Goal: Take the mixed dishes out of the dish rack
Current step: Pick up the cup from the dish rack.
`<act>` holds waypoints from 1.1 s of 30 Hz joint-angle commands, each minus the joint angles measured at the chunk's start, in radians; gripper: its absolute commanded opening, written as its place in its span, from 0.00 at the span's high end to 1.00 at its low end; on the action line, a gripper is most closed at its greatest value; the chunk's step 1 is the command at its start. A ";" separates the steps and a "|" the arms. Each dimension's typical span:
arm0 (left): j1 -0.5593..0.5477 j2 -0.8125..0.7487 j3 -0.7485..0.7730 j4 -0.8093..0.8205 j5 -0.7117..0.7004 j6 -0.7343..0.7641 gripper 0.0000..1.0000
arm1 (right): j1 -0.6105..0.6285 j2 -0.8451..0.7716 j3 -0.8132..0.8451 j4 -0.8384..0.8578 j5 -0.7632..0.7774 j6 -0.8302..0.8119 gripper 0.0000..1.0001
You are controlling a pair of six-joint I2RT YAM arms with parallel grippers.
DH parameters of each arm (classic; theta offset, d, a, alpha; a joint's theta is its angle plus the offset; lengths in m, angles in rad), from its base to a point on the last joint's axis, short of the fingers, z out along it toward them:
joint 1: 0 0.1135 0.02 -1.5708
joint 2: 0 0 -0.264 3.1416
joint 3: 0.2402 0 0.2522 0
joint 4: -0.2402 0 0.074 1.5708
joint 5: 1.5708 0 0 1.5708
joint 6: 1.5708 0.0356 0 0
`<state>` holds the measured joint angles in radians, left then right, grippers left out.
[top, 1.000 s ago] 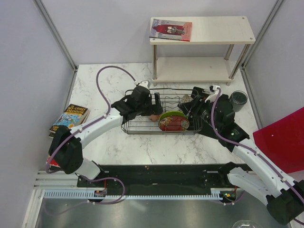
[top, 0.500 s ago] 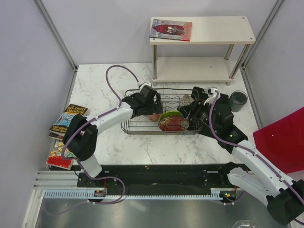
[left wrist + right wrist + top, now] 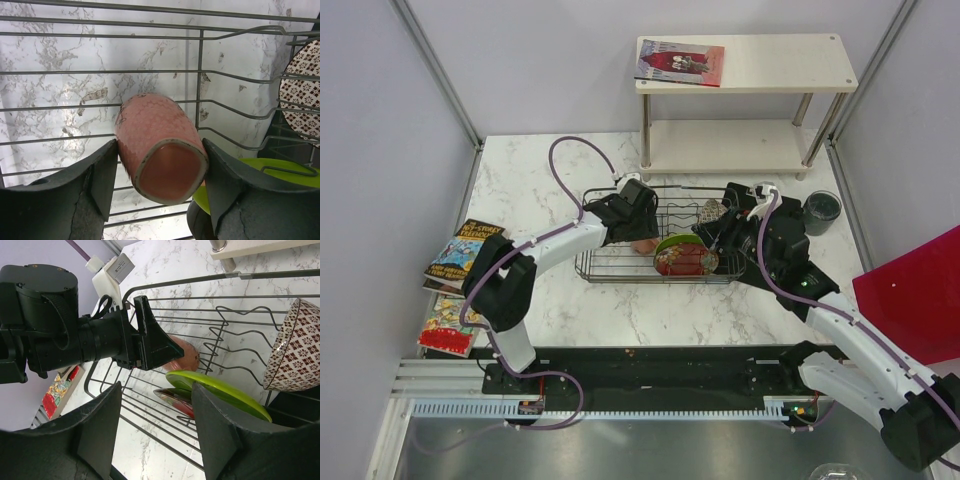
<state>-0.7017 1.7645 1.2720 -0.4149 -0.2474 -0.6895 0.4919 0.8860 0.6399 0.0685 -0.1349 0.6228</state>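
**Left arm on the pink cup, right arm open over the rack**

Left gripper point(image 3: 161, 162) is down inside the dish rack point(image 3: 620, 278), in its left-middle section. Fingers point(image 3: 97, 190) flank the small pink cup point(image 3: 160, 145) with a pad against each side, pinching it across the body. The cup lies on its side over the rack's floor wires, one end facing the wrist cam. Can't tell if that end is the mouth or the base, or if the cup is clear of the wires.

Right gripper point(image 3: 156, 395) hangs over the rack's right end, fingers spread, nothing between them.

Rest of the load:
- lime-green round plate point(image 3: 220, 392): tilted in the dividers mid-rack, just right of the pink cup
- red patterned dish point(image 3: 685, 262): directly on the near side of the green plate. Can't tell if they are touching or just close.
- white small bowl point(image 3: 295, 347) with a dark red pattern: on edge in the far-right part of the rack, next to the right gripper
- dark green-black cup point(image 3: 821, 208): outside the rack, upright on the marble table point(image 3: 520, 190), off the rack's right end near the shelf leg

Around the scene: books point(image 3: 468, 250) at the table's left edge. A white two-tier shelf point(image 3: 760, 75) stands behind the rack with a magazine point(image 3: 680, 62) on top. A red panel point(image 3: 910, 295) is at the far right.
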 commanded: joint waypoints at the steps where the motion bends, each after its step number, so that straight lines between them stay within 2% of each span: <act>1: 0.001 -0.026 -0.025 0.010 -0.035 -0.013 0.49 | 0.004 0.010 0.001 0.047 -0.002 -0.018 0.35; 2: 0.002 -0.030 -0.028 0.010 -0.036 -0.010 0.59 | 0.005 0.010 0.001 0.047 0.000 -0.017 0.35; 4: 0.001 -0.040 -0.030 0.013 -0.036 -0.004 0.71 | 0.004 0.008 0.003 0.045 0.001 -0.018 0.34; 5: 0.001 -0.046 -0.028 0.013 -0.036 -0.001 0.85 | 0.004 0.002 0.006 0.042 0.004 -0.020 0.35; 7: 0.001 -0.071 -0.019 0.010 -0.043 0.015 0.97 | 0.002 -0.002 0.010 0.036 0.006 -0.026 0.35; 8: 0.001 -0.082 -0.016 0.010 -0.046 0.022 0.98 | 0.004 -0.007 0.018 0.025 0.009 -0.029 0.34; 19: 0.004 -0.327 0.055 -0.053 -0.049 0.162 0.98 | 0.004 -0.032 0.104 -0.025 0.023 -0.054 0.34; 23: 0.022 -0.433 0.023 -0.042 0.016 0.163 0.98 | 0.005 -0.030 0.110 -0.026 0.034 -0.048 0.34; 29: 0.134 -0.568 -0.141 0.102 0.297 0.065 0.98 | 0.004 -0.018 0.083 0.000 0.021 -0.011 0.34; 30: 0.155 -0.586 -0.173 0.140 0.409 0.047 0.98 | 0.004 -0.016 0.078 0.007 0.014 0.001 0.34; 32: 0.234 -0.641 -0.296 0.319 0.534 -0.054 0.98 | 0.004 -0.010 0.063 0.028 -0.018 0.012 0.34; 33: 0.260 -0.655 -0.340 0.403 0.654 -0.097 0.98 | 0.004 -0.010 0.060 0.036 -0.029 0.018 0.34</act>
<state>-0.5285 1.1728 1.0702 -0.3195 0.0422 -0.6163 0.4919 0.8707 0.7094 0.0387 -0.1211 0.6106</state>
